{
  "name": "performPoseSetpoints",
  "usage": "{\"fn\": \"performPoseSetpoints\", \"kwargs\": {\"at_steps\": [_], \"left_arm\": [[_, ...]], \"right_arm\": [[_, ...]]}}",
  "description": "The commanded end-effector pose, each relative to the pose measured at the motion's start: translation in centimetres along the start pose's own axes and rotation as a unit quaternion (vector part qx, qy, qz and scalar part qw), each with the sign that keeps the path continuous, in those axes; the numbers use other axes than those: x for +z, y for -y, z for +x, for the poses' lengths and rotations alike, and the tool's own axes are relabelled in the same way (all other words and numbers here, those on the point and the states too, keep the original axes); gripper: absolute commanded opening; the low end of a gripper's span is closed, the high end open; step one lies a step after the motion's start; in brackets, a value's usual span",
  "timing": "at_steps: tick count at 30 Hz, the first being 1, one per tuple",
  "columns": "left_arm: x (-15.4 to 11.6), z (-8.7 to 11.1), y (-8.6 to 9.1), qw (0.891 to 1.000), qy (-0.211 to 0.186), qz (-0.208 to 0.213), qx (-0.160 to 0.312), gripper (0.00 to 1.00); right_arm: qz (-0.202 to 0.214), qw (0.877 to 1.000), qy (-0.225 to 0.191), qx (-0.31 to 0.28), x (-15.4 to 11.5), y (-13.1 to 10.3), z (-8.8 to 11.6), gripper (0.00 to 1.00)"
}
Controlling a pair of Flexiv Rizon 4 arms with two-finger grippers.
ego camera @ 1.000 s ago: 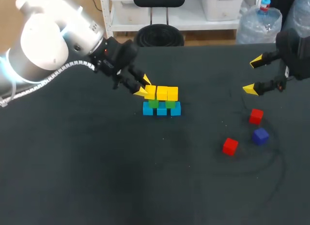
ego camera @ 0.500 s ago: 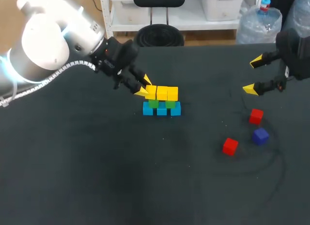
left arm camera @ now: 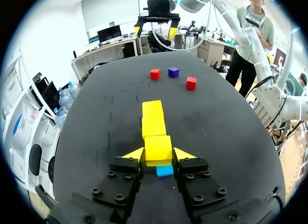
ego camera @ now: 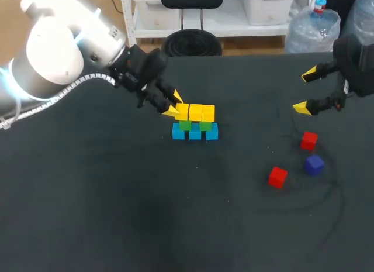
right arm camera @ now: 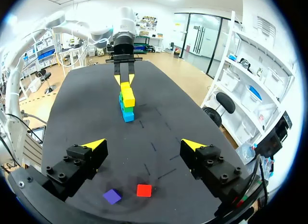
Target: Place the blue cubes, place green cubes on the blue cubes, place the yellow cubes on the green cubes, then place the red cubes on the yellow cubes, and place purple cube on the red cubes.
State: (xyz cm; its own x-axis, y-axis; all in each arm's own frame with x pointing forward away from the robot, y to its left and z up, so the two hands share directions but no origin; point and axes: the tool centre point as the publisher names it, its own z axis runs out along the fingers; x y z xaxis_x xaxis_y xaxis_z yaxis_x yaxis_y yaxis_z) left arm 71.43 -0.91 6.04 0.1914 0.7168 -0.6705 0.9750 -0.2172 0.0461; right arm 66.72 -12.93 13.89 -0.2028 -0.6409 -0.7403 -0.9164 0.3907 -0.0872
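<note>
A stack stands mid-table: a row of blue cubes (ego camera: pixel 195 132), two green cubes (ego camera: pixel 185 125) on them, and three yellow cubes (ego camera: pixel 201 113) on top. My left gripper (ego camera: pixel 173 104) is shut on the leftmost yellow cube (left arm camera: pixel 158 149), which rests at the end of the yellow row (left arm camera: pixel 153 119); a blue cube (left arm camera: pixel 164 170) shows under it. Two red cubes (ego camera: pixel 308 140) (ego camera: pixel 277 176) and a purple cube (ego camera: pixel 314 164) lie loose at the right. My right gripper (ego camera: pixel 305 91) hangs open above them, holding nothing; under it I see one red cube (right arm camera: pixel 144 190) and the purple cube (right arm camera: pixel 112 196).
The table (ego camera: pixel 117 213) is a dark mat. Its front and left parts carry no objects. The stack (right arm camera: pixel 127 101) stands well ahead of the right gripper (right arm camera: pixel 144 145), with bare mat between them.
</note>
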Motion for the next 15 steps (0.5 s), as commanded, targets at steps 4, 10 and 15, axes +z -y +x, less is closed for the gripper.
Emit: {"fn": "performPoseSetpoints", "kwargs": {"at_steps": [4, 10, 15], "left_arm": [[0.04, 0.12, -0.32, 1.0, 0.0, 0.004, 0.0, 0.07], [0.04, 0.15, -0.32, 1.0, 0.0, 0.004, -0.001, 0.11], [0.07, 0.18, -0.3, 1.0, 0.0, 0.004, -0.001, 0.02]], "right_arm": [[-0.001, 1.0, 0.002, -0.001, 0.08, 0.06, 0.08, 1.0], [-0.001, 1.0, 0.002, -0.001, 0.08, 0.06, 0.08, 1.0], [-0.001, 1.0, 0.002, -0.001, 0.08, 0.06, 0.08, 1.0]]}}
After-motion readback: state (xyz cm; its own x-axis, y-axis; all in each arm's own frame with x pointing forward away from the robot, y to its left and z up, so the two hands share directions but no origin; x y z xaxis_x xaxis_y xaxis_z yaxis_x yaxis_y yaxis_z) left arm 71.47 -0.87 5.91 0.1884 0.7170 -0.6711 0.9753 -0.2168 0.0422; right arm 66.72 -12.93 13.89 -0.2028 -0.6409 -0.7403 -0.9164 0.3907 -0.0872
